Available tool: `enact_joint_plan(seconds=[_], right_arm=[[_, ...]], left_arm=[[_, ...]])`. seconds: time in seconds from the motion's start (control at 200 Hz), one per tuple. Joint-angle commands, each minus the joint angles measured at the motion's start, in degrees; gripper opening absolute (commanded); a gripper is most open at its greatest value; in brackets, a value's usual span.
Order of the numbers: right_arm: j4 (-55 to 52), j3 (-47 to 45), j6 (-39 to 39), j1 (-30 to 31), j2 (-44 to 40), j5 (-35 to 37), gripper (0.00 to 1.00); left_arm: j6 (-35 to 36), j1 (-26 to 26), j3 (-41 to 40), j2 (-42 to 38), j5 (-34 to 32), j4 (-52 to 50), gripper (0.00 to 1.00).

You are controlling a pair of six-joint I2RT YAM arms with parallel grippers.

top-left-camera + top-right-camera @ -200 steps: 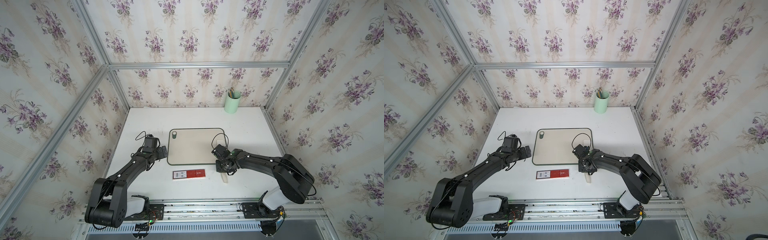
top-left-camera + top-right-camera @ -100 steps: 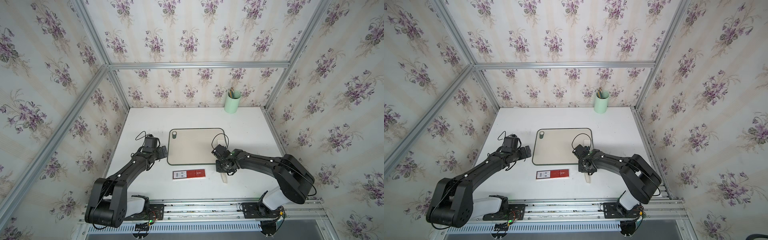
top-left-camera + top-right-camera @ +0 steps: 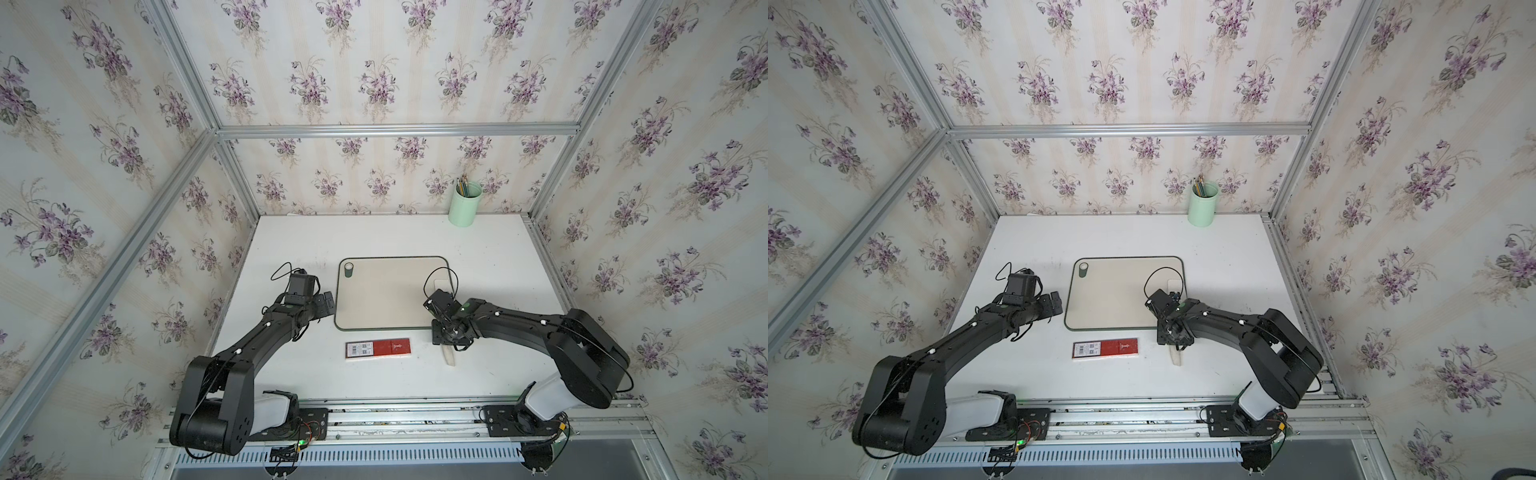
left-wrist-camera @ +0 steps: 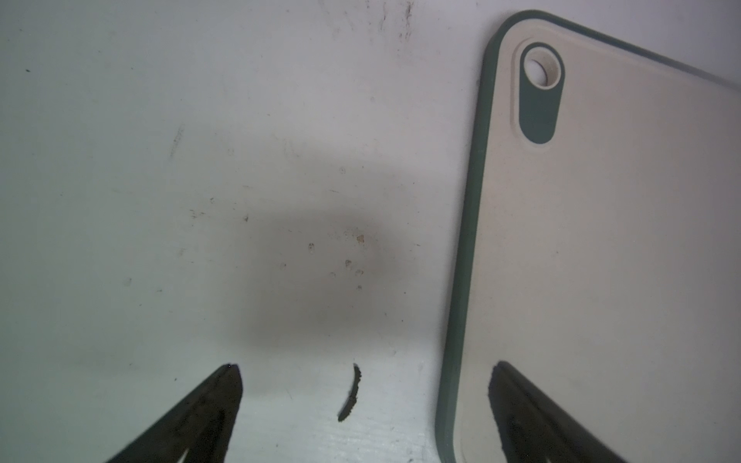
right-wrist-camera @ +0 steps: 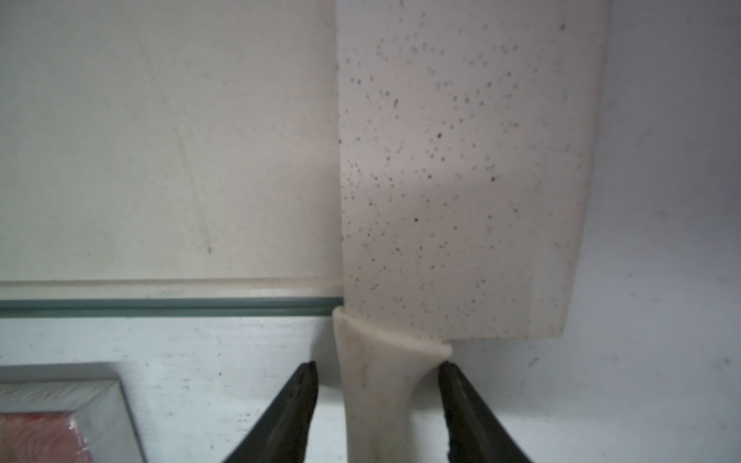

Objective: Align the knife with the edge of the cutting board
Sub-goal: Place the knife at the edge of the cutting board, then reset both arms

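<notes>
Left claw (image 4: 365,366): fingers apart, empty, low at the left edge of the board (image 3: 386,295), one finger over its rim. The arm is stretched forward, and we judge it parked clear of the work.

We find the knife (image 5: 461,160) flat along the board's right edge. Its blade covers the near right corner and its handle juts onto the worktop (image 3: 490,257).

Right claw (image 5: 377,365) straddles that handle, fingers apart, not clamped. We judge the knife set in place. The right arm reaches in low from the worktop's near right corner.
</notes>
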Motion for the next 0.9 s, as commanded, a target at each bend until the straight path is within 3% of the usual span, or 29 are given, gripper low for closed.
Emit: enact_joint_plan(seconds=[0.0, 0.19, 0.33, 0.544, 0.664, 0.824, 0.894], right_arm=[[-0.31, 0.21, -0.01, -0.04, -0.29, 0.75, 0.67], [-0.95, 0.31, 0.0, 0.01, -1.44, 0.31, 0.73], [-3.75, 1.09, -0.75, -0.03, -7.1, 2.8, 0.78], [-3.78, 11.61, -13.89, -3.74, -16.58, 18.59, 0.91], [10.42, 8.36, -23.16, -7.48, -23.87, 23.54, 0.94], [40.12, -11.58, -38.42, -9.87, -34.13, 25.66, 1.0], [49.93, -20.18, -41.95, -10.29, -35.18, 32.17, 0.98]], left_arm=[[0.05, 0.04, 0.46, 0.15, -0.69, 0.63, 1.0], [0.07, 0.06, 0.51, 0.31, -0.61, 0.65, 1.0], [0.05, 0.05, 0.47, 0.08, -0.74, 0.7, 1.0], [0.19, 0.1, -0.64, -2.99, -0.36, 0.64, 1.0], [1.78, -0.07, 0.49, -9.46, -0.19, -2.29, 0.99], [4.22, -0.08, -2.76, -20.2, -4.91, -0.4, 0.99], [5.46, -0.1, -4.79, -23.12, -7.89, 1.77, 0.99]])
